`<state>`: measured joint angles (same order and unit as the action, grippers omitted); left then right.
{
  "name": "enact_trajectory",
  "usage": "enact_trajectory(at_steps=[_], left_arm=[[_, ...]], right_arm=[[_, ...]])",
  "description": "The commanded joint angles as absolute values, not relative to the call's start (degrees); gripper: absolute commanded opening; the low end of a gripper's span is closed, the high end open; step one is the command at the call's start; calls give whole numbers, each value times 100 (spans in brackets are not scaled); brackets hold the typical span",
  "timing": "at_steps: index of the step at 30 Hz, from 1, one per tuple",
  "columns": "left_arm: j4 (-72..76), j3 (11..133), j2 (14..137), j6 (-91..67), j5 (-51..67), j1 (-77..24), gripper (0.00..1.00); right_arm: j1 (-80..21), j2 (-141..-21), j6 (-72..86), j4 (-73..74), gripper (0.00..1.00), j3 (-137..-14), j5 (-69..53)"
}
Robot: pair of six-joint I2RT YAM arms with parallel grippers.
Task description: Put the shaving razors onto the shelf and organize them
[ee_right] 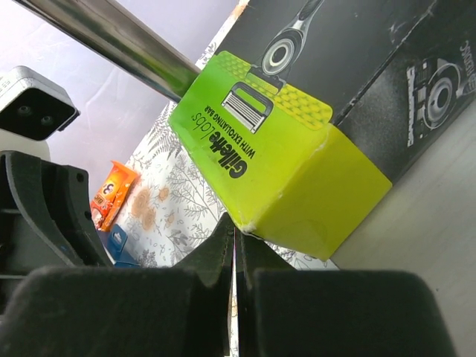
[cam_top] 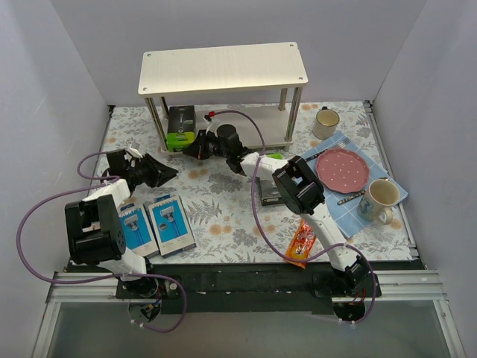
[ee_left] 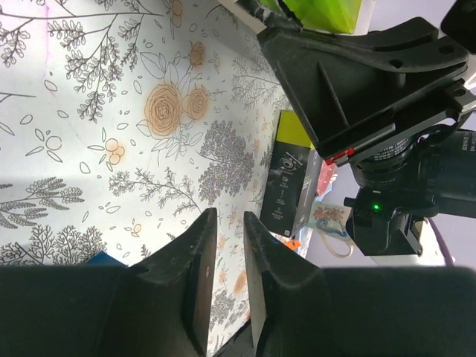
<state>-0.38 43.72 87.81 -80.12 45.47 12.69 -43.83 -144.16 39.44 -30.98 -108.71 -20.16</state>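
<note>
Razor box (cam_top: 181, 127) black, lime-green end; shelf (cam_top: 223, 67) whitish; tablecloth (cam_top: 223, 216) floral; plate (cam_top: 343, 169) pink, dotted; packet (cam_top: 302, 242) orange.

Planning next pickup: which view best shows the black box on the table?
Left wrist: the black box lies in clear view. Top external hides most under the right arm; right wrist misses it.
</note>
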Motion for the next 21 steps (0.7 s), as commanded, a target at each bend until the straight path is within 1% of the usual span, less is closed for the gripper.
enact_trajectory(at_steps=[1,2,3,4,5,6,7,8,9,10,11,13,14,15,19,21], left_arm=[[-255,4351,8464,-7875,4448,1292,24],[-368,4359,8438,-7840,4412,1292,34],[-439,4385,8403,-7744,4377,1301,41],[-492,4403,8368,-7708,4307,1292,48],[-562,4395,8298,-7691,4281,1292,63],[-580,4395,8279,-7656,4298,1283,69],[-571,4403,8253,-7647,4341,1292,75],[-563,4395,8227,-7646,4472,1283,80],[-563,4386,8192,-7655,4517,1292,86],[-528,4316,8157,-7699,4561,1292,88],[-466,4272,8121,-7725,4631,1292,89],[-405,4027,7990,-7987,4631,1266,89],[-378,3930,7928,-8015,4658,1231,89],[-378,3842,7823,-8007,4676,1170,89],[-395,3499,7480,-7744,4755,739,89],[-474,3340,7366,-7489,4772,475,86]], right_arm=[[-4316,-14511,3692,-3269,10,-11127,-1907],[-4298,-14372,3570,-3365,14,-11049,-1968],[-4272,-14283,3516,-3392,19,-10796,-2117],[-4263,-14152,3481,-3410,29,-10636,-2188],[-4245,-13828,3446,-3410,34,-10443,-2241],[-4219,-13634,3367,-3393,37,-9954,-2363],[-4210,-13432,3288,-3349,44,-9723,-2408],[-4184,-12969,3235,-3201,47,-9425,-2452],[-4140,-12712,3095,-3086,48,-9161,-2513],[-4105,-12465,3024,-2963,50,-8627,-2557],[-4070,-11958,2928,-2779,51,-8378,-2619],[-3903,-11463,2534,-2086,53,-7739,-2777],[-3833,-11026,2375,-1761,54,-7586,-2769],[-3649,-10821,2199,-1010,54,-7446,-2690],[-3086,-9977,1101,426,54,-6979,-2391],[-2770,-9538,608,728,53,-6681,-2077]])
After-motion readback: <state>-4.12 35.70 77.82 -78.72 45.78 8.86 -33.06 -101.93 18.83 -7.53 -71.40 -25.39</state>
